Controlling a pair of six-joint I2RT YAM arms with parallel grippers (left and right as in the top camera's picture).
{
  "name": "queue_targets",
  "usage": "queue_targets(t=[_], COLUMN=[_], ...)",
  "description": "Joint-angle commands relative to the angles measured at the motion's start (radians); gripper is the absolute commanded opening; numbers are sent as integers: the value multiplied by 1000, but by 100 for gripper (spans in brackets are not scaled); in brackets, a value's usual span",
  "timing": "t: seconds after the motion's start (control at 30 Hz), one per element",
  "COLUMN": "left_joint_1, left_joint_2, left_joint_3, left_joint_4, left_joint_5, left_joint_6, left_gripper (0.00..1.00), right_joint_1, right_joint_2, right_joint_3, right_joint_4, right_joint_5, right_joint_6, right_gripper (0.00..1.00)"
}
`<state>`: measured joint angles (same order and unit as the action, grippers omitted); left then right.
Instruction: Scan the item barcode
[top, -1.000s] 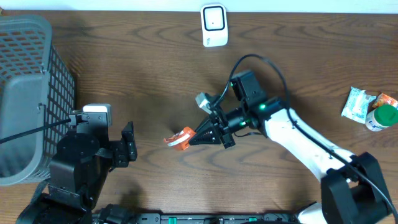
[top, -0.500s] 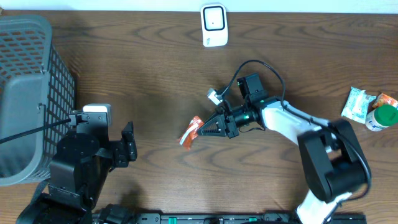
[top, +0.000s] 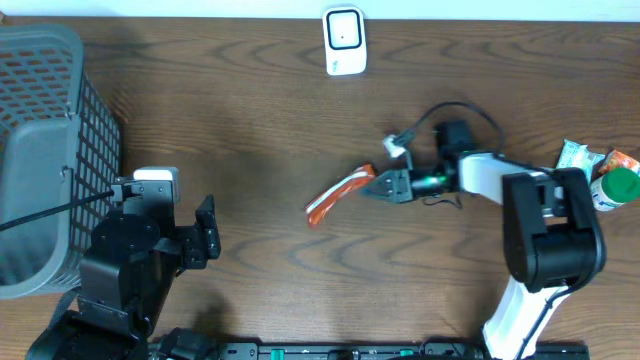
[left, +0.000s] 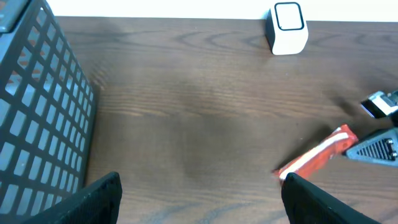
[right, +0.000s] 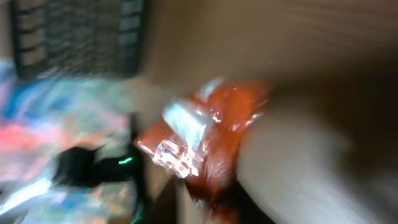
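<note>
Orange packet (top: 338, 196) has one end right at the tips of the right gripper (top: 385, 183), with the rest angling away from it low over the table. The white scanner (top: 344, 40) is well off to the gripper's side, by the far edge. I'd bring the packet over and face its barcode side square to the scanner, nice and slow. Clamped or just touching? Can't tell, the wrist view's a blur. Left gripper (left: 202, 190) is spread wide and empty.
</note>
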<state>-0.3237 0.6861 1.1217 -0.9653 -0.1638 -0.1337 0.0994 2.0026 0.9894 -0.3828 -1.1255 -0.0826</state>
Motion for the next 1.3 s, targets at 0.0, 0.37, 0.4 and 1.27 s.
queue_targets(t=[0.0,0.37,0.4,1.27], left_joint_1=[0,0,0,0], left_joint_2=[-2,-2,-2,-2], left_joint_3=[14,14,14,14], left_joint_4=[0,0,0,0], left_joint_5=[-9,-9,-9,-9], left_joint_6=[2,2,2,2], left_gripper=[83,83,83,83], right_joint_1=[-53,-84,-75,367], right_joint_2=[2,-156,-196,-116], right_joint_3=[-3,14,14,19], right_joint_4=[-22,-131,-149,196], right_joint_5=[304,224,209,854], right_joint_6=[43,59,60,470], right_gripper=[54,48,43,1])
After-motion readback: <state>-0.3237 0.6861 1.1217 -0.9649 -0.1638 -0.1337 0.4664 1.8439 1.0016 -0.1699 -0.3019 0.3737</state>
